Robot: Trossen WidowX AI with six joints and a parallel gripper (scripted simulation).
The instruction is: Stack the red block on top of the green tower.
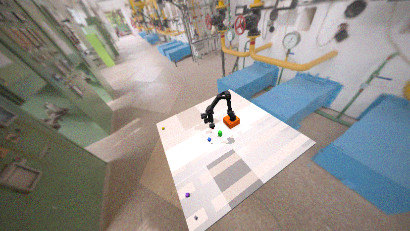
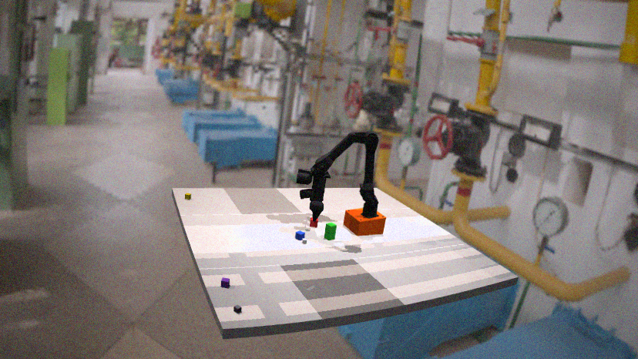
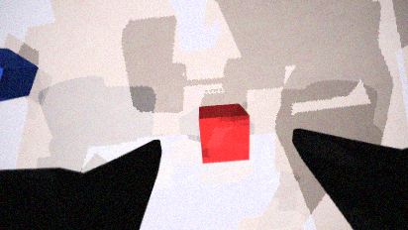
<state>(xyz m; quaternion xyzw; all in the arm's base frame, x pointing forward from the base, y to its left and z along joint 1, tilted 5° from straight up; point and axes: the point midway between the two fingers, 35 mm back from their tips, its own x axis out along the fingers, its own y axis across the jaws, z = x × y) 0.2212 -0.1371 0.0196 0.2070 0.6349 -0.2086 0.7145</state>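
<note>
The red block (image 3: 224,132) (image 2: 313,222) lies on the table, seen in the wrist view between my two black fingers. My gripper (image 3: 227,141) (image 2: 315,211) (image 1: 212,126) is open and empty, low over the red block with a finger on each side, not touching it. The green tower (image 2: 330,230) (image 1: 219,133) stands upright a little to the right of the red block, near the orange arm base (image 2: 364,222) (image 1: 231,122).
A blue block (image 3: 15,74) (image 2: 300,235) (image 1: 209,139) lies close to the left of the green tower. A yellow block (image 2: 187,196) sits at the far left corner. A purple block (image 2: 225,282) and a dark block (image 2: 237,309) lie near the front edge.
</note>
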